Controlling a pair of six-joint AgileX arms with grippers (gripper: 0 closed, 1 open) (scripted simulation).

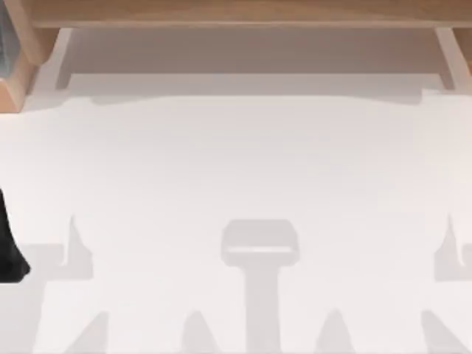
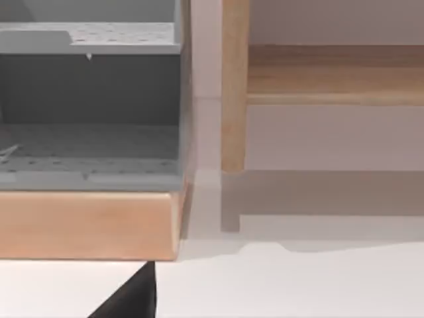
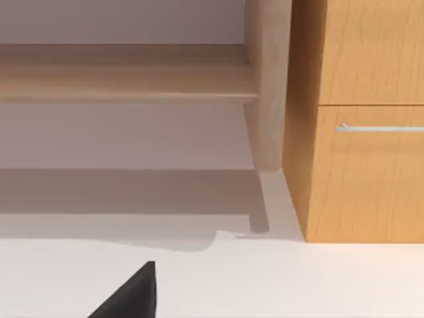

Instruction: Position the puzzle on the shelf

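Observation:
The shelf (image 1: 236, 13) is a long light-brown board across the back of the table, on pale side supports (image 1: 63, 55). The puzzle is out of view. A black part of my left gripper (image 1: 9, 254) sits at the table's left edge. In the left wrist view a dark tip of the left gripper (image 2: 129, 298) points toward the shelf's left support (image 2: 233, 86). In the right wrist view a dark tip of the right gripper (image 3: 129, 295) faces the shelf board (image 3: 126, 76) and its right support (image 3: 268, 86). Nothing is seen in either gripper.
A wooden unit with grey open compartments (image 2: 86, 225) stands left of the shelf. A wooden cabinet with a metal drawer handle (image 3: 377, 128) stands to its right. The white table (image 1: 236, 162) carries only the arms' shadows.

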